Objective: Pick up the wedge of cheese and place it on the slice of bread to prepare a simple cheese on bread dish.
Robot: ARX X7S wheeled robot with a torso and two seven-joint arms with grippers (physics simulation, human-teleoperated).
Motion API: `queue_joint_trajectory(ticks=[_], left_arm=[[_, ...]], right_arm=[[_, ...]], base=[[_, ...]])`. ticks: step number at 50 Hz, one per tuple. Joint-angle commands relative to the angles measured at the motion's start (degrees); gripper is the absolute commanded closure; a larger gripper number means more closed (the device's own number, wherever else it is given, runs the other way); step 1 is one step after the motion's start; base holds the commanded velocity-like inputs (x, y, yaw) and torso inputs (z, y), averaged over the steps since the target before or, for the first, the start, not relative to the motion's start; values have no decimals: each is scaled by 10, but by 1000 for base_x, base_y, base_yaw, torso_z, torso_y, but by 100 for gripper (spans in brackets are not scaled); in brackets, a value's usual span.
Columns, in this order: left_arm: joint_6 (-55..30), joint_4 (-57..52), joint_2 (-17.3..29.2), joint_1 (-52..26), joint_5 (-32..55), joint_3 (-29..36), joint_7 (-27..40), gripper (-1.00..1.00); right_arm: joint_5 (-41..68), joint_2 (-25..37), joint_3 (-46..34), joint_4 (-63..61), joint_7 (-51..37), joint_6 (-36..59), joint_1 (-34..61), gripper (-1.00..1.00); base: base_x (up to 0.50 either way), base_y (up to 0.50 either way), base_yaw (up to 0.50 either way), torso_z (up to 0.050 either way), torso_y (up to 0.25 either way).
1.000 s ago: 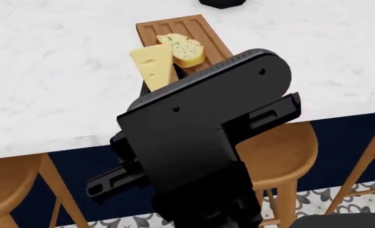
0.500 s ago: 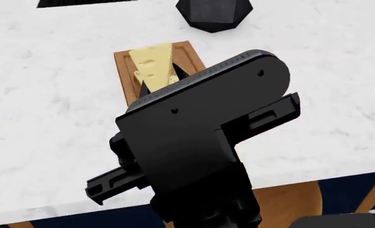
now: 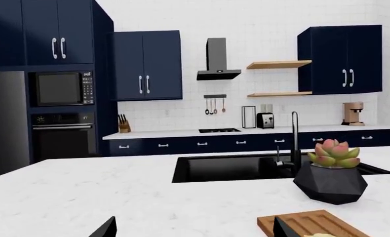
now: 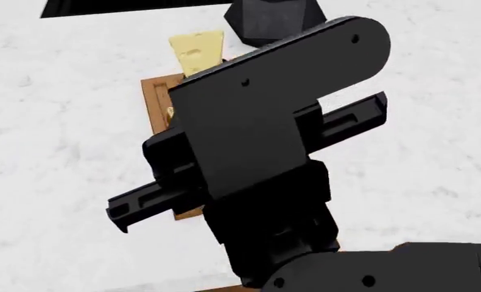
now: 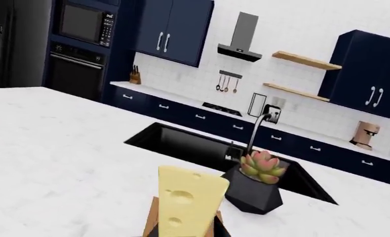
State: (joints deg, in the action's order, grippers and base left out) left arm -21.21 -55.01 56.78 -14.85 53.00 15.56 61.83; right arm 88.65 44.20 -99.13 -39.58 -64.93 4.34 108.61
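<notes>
White marble counter point(image 4: 53, 152) fills the head view, and a big black arm body blocks most of the middle of it. Poking out above that arm is the wedge of cheese point(image 4: 198, 52), pale yellow with round holes, lifted clear over the wooden board point(image 4: 155, 103), whose brown edge shows beside the arm. The right wrist view confirms it: the wedge point(image 5: 187, 200) stands upright, its lower end pinched in the right gripper point(image 5: 185, 232), dark fingertips closing on both sides. Behind it sits the black faceted planter point(image 5: 253, 193) with a pink succulent, and the dark sink point(image 5: 202, 143) beyond. The slice of bread is hidden behind the arm. The left gripper point(image 3: 191, 229) shows two fingertips set wide apart, nothing between them, with the board's corner point(image 3: 313, 223) near one.
</notes>
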Motion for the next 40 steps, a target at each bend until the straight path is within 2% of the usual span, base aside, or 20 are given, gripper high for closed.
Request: queue_joint_trajectory(ticks=[1, 6, 19, 36, 40], left_arm=[[3, 1, 2, 1, 0, 1, 0, -100], [3, 3, 1, 0, -1, 3, -1, -100], [2, 3, 2, -2, -1, 5, 4, -100], [-3, 6, 4, -14, 10, 7, 6, -100], [-2, 5, 5, -13, 11, 7, 7, -100]], right_arm=[[117, 4, 43, 81, 104, -6, 35, 100], [128, -20, 31, 131, 127, 48, 69, 100], [128, -33, 40, 167, 147, 50, 75, 100], [120, -40, 44, 156, 148, 42, 57, 100], [155, -36, 46, 157, 159, 36, 38, 100]], base=[[0, 0, 0, 0, 0], [0, 0, 0, 0, 0], [0, 0, 0, 0, 0], [97, 469, 0, 0, 1], [0, 0, 0, 0, 3]])
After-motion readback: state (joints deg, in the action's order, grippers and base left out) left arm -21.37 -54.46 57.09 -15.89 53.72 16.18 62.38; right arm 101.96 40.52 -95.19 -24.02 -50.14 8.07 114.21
